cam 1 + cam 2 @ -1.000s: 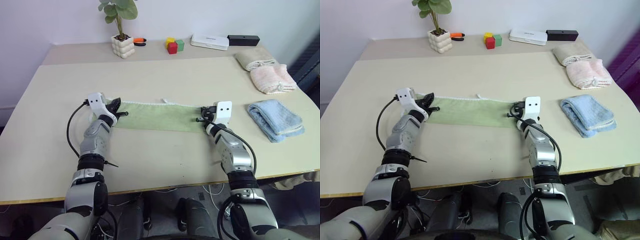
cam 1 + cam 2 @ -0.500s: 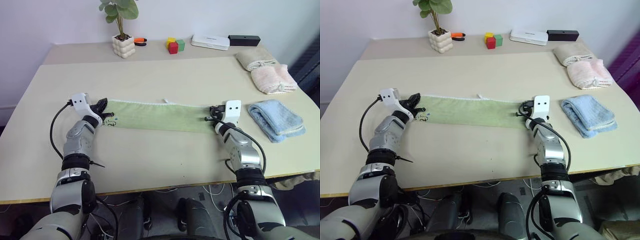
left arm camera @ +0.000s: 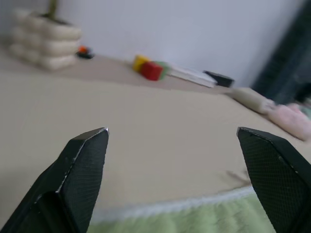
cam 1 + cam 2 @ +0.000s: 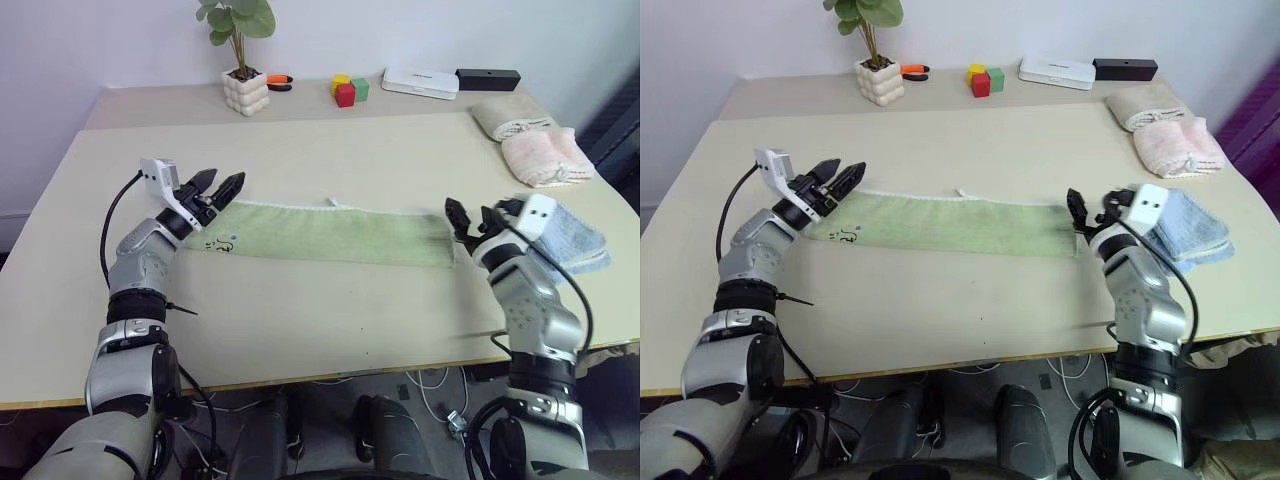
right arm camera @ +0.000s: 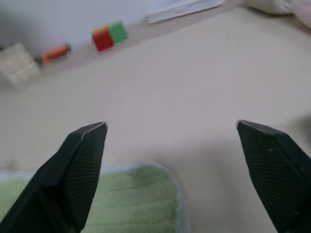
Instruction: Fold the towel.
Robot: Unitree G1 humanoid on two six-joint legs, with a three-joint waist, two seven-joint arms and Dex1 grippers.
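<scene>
Left eye view showed the light green terry towel [image 4: 330,236] lying flat as a long strip, its long axis running left to right across the beige wooden table [image 4: 330,310]. My left gripper [image 4: 221,188] and right gripper [image 4: 468,216] hung spread and empty just above its two ends, before a pale wall [image 4: 120,40].

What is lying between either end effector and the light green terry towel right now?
Nothing visible. The left end effector hangs open by one end of the light green terry towel, the right end effector open by the other, with the folded light blue towel beside it.
</scene>
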